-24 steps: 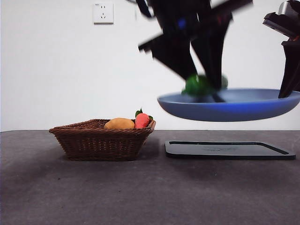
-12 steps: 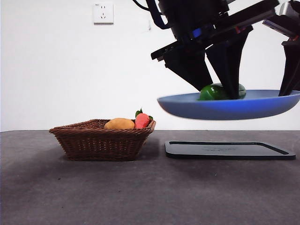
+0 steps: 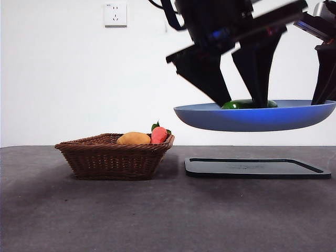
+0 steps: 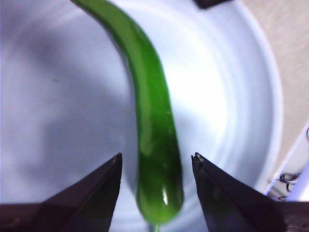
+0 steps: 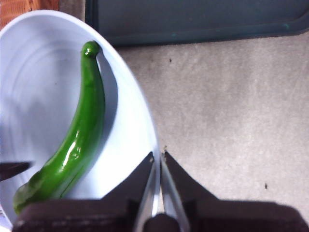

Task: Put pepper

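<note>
The pepper (image 3: 247, 104), glossy dark green and long, lies flat in the blue plate (image 3: 254, 118), which hangs in the air in front of the black tray. My left gripper (image 3: 243, 100) is open, its jaws standing either side of the pepper (image 4: 152, 125) without touching it, just above the plate (image 4: 63, 96). My right gripper (image 5: 158, 155) is shut on the plate's rim (image 5: 145, 135) and holds the plate up; in the front view it shows at the right edge (image 3: 321, 89). The pepper (image 5: 79, 140) lies curved along the plate's inner side.
A brown wicker basket (image 3: 113, 157) stands on the table at the left, holding a yellow-orange fruit (image 3: 133, 138) and a red-orange fruit with green leaves (image 3: 159, 135). A flat black tray (image 3: 257, 168) lies on the table behind the plate and also shows in the right wrist view (image 5: 193, 19).
The left gripper brought the pepper down into the plate and opened its jaws. The pepper now lies flat and lower in the plate. The plate has barely moved.
</note>
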`<state>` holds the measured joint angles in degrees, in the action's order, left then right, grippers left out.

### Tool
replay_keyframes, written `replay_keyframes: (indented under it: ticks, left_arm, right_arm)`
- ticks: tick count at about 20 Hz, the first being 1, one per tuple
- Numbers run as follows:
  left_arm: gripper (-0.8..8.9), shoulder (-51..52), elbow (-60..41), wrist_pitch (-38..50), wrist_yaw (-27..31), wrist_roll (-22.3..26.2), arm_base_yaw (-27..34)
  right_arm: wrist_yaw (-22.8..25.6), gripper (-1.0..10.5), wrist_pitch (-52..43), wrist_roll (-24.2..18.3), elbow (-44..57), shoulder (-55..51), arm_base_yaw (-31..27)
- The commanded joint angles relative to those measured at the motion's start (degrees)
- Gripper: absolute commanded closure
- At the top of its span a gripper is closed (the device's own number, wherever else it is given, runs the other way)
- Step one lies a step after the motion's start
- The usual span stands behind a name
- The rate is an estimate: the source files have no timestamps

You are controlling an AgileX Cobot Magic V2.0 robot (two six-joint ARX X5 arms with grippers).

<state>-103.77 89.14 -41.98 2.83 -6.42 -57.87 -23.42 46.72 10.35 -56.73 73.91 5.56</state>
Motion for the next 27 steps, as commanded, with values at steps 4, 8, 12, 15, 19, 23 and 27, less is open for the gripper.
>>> replay_keyframes:
  ticks: [4, 8, 12, 15, 19, 23, 27]
  left_arm:
    - [5.53, 11.93, 0.94, 0.44, 0.52, 1.92, 0.28]
    - [5.53, 23.19, 0.94, -0.90, 2.86, 3.17, 1.64]
    - [5.53, 33.07, 0.94, -2.82, 6.58, 3.69, 2.14]
    - [5.53, 38.38, 0.94, -5.55, 9.20, 3.67, 2.12]
    - [5.54, 41.97, 0.94, -8.33, 9.66, 3.63, 2.10]
    - [5.54, 42.60, 0.94, -10.91, 9.66, 3.45, 2.08]
    - [5.54, 42.60, 0.94, -11.37, 9.64, 3.17, 2.08]
  right_arm:
    - [-0.17, 9.4, -1.64, 2.10, -0.87, 0.48, -0.11]
    - [-0.20, 9.4, -5.31, 3.82, -1.22, 2.80, -2.67]
    - [-0.22, 9.4, -8.22, 3.80, -4.31, 10.67, -6.12]
    - [-0.11, 9.4, -10.05, 3.78, -8.59, 18.16, -7.41]
    - [0.50, 9.4, -13.27, 3.82, -14.53, 27.36, -7.43]
    - [1.22, 9.4, -15.08, 3.82, -19.26, 33.33, -7.58]
    - [1.29, 9.4, -17.22, 4.24, -19.96, 35.36, -7.87]
